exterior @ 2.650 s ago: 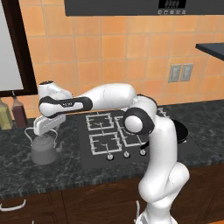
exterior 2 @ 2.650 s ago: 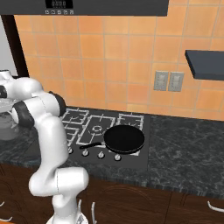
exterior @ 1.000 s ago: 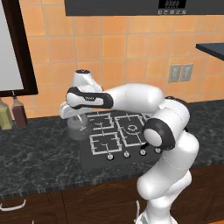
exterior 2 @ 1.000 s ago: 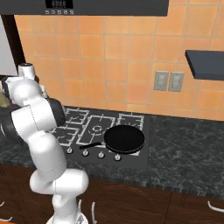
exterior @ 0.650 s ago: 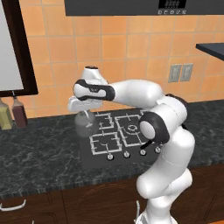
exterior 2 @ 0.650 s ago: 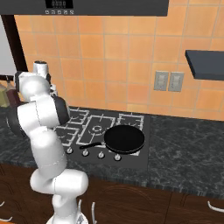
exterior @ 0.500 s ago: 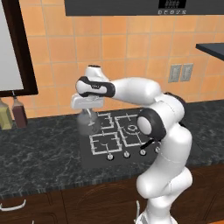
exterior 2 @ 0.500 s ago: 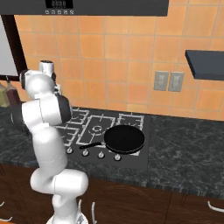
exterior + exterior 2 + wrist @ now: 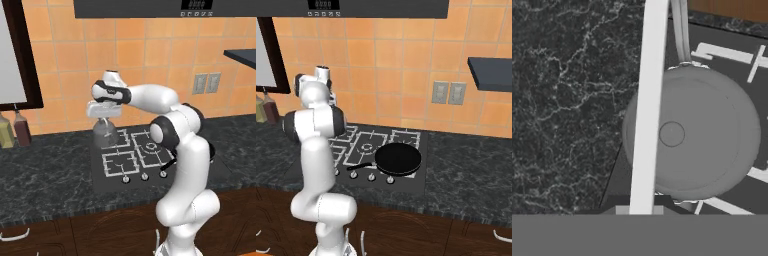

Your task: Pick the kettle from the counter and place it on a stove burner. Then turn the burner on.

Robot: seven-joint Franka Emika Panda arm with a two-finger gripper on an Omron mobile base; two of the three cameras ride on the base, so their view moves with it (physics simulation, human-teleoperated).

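Grey kettle (image 9: pixel 105 134) hangs by its wire handle from the fingers (image 9: pixel 103 119), clamped shut on that handle, above the rear-left burner (image 9: pixel 118 137) at the cooktop's left edge. Risk, as I judge it: the kettle swinging on so thin a handle, landing off-centre and tipping onto the worktop (image 9: pixel 45 165) beside.

We can read no words, brands or numbers. The dark panel of the black appliance above the stove (image 9: pixel 200 5) shows small pale display marks, too blurred for us to make out; the same marks appear on it from the right side (image 9: pixel 322 4).
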